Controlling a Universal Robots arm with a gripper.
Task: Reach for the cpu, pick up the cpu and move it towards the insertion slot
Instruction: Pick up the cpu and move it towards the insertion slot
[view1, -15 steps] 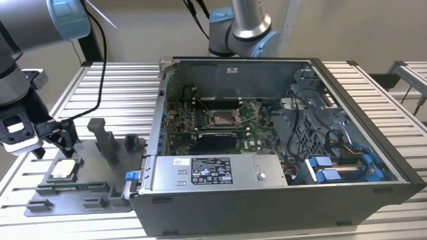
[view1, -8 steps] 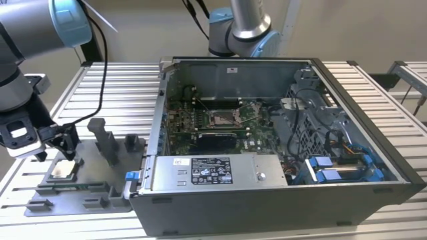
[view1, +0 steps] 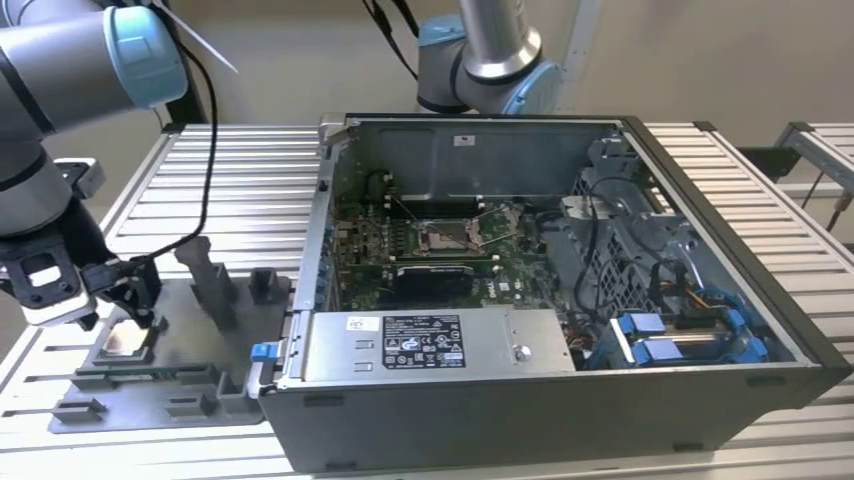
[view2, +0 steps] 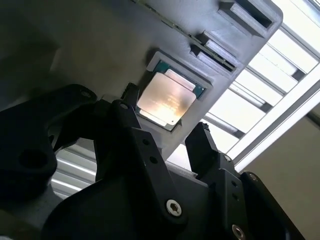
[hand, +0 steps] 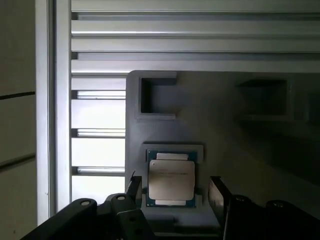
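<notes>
Claw spread apart, astride the cpu (its print seemingly illegible).

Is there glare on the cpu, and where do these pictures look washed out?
Second wrist view: a warm glare patch on the cpu, table slats blown white. First wrist view: cpu evenly lit, slats beside the fixture washed out. Exterior view: computer case interior clearly visible.

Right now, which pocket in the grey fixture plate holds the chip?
The pocket nearest the open gripper: the cpu lies flat in it. The two farther pockets look empty.
</notes>
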